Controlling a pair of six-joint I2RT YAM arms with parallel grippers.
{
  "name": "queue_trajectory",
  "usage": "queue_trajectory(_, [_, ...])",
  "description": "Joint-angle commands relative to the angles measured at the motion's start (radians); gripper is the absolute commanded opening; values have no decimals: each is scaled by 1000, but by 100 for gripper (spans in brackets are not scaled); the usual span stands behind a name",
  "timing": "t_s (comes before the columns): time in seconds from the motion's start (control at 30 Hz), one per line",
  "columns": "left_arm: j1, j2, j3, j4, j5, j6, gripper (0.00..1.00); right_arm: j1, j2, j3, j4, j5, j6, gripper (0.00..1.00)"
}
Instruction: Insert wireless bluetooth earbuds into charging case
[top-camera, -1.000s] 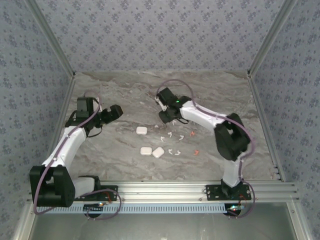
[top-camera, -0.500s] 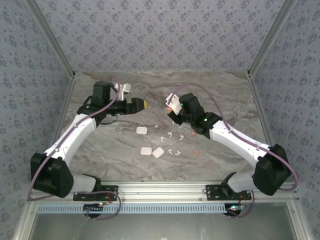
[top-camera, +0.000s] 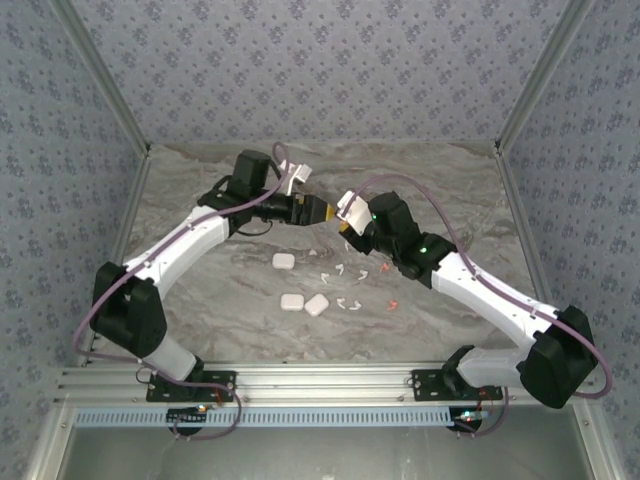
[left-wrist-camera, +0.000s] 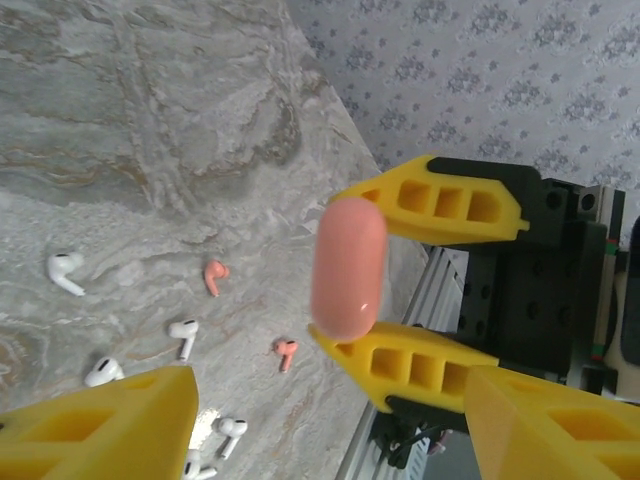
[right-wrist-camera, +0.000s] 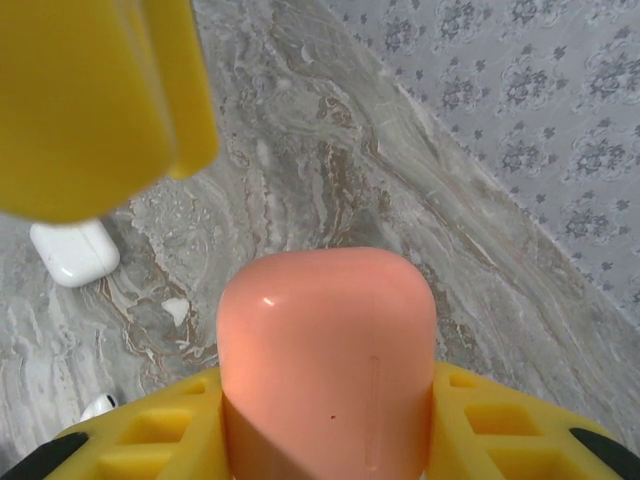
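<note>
My right gripper (right-wrist-camera: 325, 400) is shut on a coral-pink charging case (right-wrist-camera: 325, 350), held upright above the table. In the left wrist view the same case (left-wrist-camera: 348, 268) sits between the right gripper's yellow fingers (left-wrist-camera: 440, 200). My left gripper (left-wrist-camera: 330, 420) is open just short of the case, with nothing between its fingers. The two grippers meet mid-table, left gripper (top-camera: 320, 211) against right gripper (top-camera: 346, 220). Below them lie loose earbuds: white ones (left-wrist-camera: 183, 335) (left-wrist-camera: 65, 272) and two coral ones (left-wrist-camera: 214, 275) (left-wrist-camera: 286, 350).
Three white charging cases (top-camera: 283, 261) (top-camera: 292, 301) (top-camera: 316, 304) lie on the marble table (top-camera: 200, 290) left of the earbud cluster (top-camera: 350, 285). One white case (right-wrist-camera: 73, 250) shows below the held case. Patterned walls enclose the back and sides; a metal rail (top-camera: 330, 378) runs along the front.
The left arm has swung right and forward until its gripper reaches the right gripper, and its jaws have narrowed. The right gripper has stayed shut on the coral case, shifting slightly.
</note>
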Motion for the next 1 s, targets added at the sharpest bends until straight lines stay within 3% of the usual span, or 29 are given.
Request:
queue_trajectory(0.0, [-25, 33, 65, 27, 40, 13, 66, 6, -35, -10, 11, -17, -5, 33])
queue_trajectory(0.23, [-43, 74, 95, 23, 50, 6, 54, 5, -42, -16, 12, -41, 19, 33])
queue_trajectory(0.6, [-63, 100, 96, 30, 71, 2, 46, 4, -38, -20, 38, -63, 41, 33])
queue_trajectory(0.97, [-65, 107, 96, 40, 79, 1, 29, -5, -27, -11, 25, -110, 47, 34])
